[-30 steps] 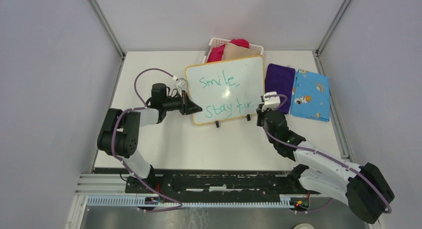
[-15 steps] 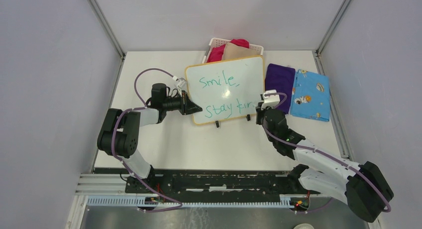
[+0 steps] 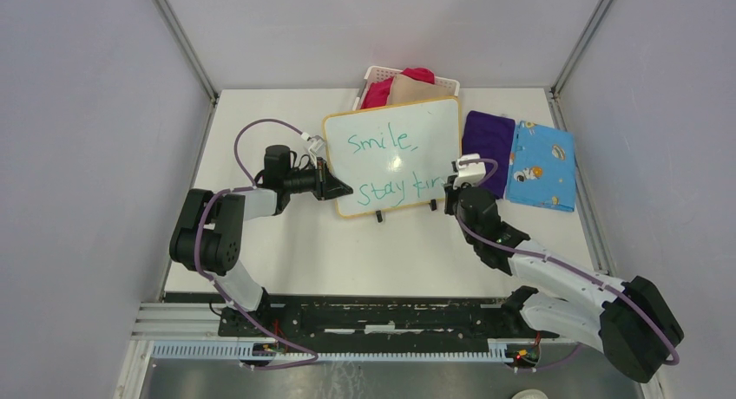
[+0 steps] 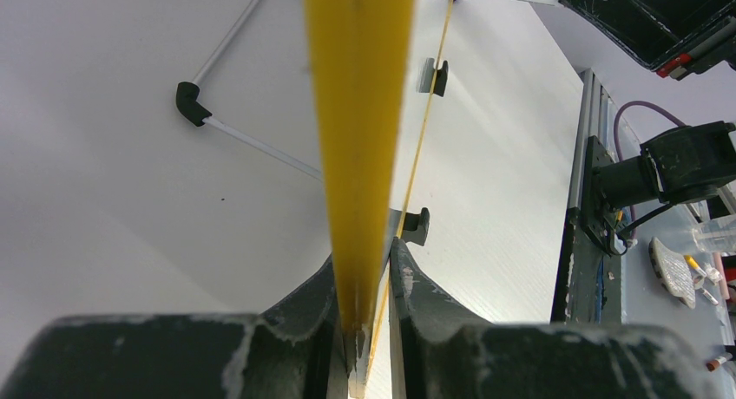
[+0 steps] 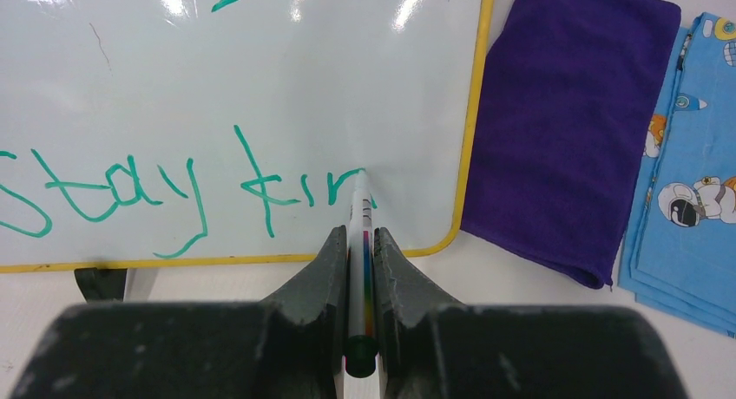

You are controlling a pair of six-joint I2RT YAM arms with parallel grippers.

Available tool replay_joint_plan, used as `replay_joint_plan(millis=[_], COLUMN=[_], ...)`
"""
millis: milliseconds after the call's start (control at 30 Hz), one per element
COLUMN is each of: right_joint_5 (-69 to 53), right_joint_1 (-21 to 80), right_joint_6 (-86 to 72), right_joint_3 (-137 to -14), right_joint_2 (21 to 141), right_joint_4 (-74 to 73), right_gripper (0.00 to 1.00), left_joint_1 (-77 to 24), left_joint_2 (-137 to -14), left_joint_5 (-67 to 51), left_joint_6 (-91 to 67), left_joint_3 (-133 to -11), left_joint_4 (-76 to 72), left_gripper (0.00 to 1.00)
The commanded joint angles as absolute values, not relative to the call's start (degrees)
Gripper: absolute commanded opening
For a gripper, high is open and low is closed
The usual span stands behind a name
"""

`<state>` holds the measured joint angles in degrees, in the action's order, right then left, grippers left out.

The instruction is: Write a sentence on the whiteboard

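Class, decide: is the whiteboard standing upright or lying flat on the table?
The whiteboard stands upright on two black feet, left gripper shut on its yellow frame.

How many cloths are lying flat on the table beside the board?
2. The purple cloth lies just right of the whiteboard; the blue patterned cloth lies right of the purple one. More fabric sits in the basket behind the board, partly hidden.
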<state>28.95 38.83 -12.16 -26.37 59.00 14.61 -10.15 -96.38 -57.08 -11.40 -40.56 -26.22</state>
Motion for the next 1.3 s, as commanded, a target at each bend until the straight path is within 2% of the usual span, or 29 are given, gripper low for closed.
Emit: replay_joint_plan(millis=[0,1000,1267], right_joint_5=[29.02,28.40,29.62], right_joint_1=[38.45,37.78,37.76], right_joint_6=[-11.87,-13.88,-13.18], right_joint_3=[-29.36,-22.50,-25.46], right_joint_2=[59.67,58.67,53.16], right_joint_4=[17.88,16.74,13.91], right_gripper=[0.00,0.00,0.00], left_joint_1=[-11.87,-12.04,-12.15], left_joint_2=[-98.84,-98.79,-98.79], left_joint_5=[-51.47,-51.50,-51.41], left_joint_6=[-7.81,-7.80,-7.75], left_joint_3=[-39.77,-39.84,-39.93], left_joint_4=[-16.70,-16.61,-16.64], left_gripper=[0.02,0.02,0.02])
